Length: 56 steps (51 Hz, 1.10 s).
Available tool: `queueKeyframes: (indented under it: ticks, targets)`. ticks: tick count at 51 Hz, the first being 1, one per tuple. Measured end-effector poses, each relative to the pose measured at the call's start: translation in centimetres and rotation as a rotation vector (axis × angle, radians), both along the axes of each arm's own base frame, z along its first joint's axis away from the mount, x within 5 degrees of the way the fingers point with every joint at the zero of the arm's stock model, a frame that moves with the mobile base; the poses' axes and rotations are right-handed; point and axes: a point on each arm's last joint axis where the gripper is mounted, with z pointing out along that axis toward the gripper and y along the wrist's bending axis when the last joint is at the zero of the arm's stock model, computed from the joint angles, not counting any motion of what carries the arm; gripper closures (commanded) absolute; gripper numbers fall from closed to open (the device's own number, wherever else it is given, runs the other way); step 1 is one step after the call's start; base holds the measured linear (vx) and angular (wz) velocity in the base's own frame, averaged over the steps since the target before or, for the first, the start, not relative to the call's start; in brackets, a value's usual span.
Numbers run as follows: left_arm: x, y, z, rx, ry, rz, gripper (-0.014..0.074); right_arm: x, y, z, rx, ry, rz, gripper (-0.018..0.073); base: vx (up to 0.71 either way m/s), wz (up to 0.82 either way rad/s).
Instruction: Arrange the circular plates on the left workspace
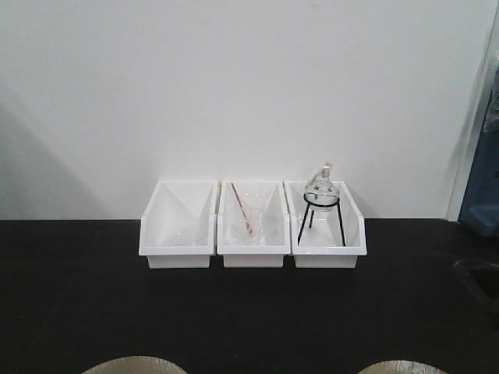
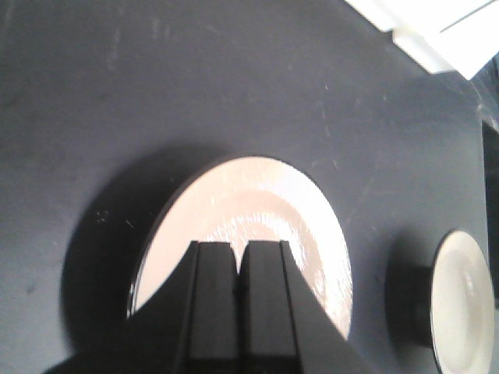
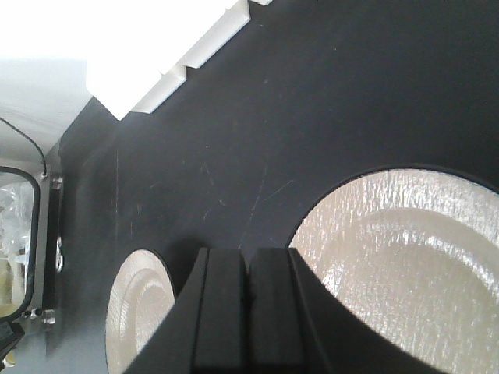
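One glossy tan circular plate lies at twelve o'clock beneath the left gripper; the second plate lies at three o'clock of the right gripper. Both grippers' fingers are together, holding nothing.

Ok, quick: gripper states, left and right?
Left gripper: closed, holding nothing, above a circular plate.
Right gripper: closed, holding nothing, over bare countertop.

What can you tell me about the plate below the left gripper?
The plate is round, shallow and glossy beige, with a wide rim and a dark edge. It lies flat, face up, on the black countertop. The left gripper, shut, hides its near part; contact is unclear. A second plate lies apart to its right.
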Motion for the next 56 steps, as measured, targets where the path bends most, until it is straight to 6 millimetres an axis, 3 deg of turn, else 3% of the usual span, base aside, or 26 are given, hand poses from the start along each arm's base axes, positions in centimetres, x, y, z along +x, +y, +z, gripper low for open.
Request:
queueKeyframes:
  ticks: [14,26,35,56]
  targets:
    - [0.0,0.2,-0.7,0.056,0.008,-0.06,0.0533,0.0,0.0,0.0,0.001,0.0,0.001,0.0559,0.0,0.0]
    - [1.2,0.7,-3.5,0.045,0.068,-0.11,0.0303,-0.1,0.0,0.0,0.005,0.002,0.007,0.0552,0.0,0.0]
    - [2.3,-0.3,-5.6,0.052,0.091,-0.206,0.0158,-0.1,0.1,0.0,0.005,0.001,0.016,0.055,0.0,0.0]
    - [4.2,-3.2,-11.7,0.0,0.248,-0.322,0.0132,0.0,0.2,0.2,0.011,-0.026,0.02,0.055,0.0,0.0]
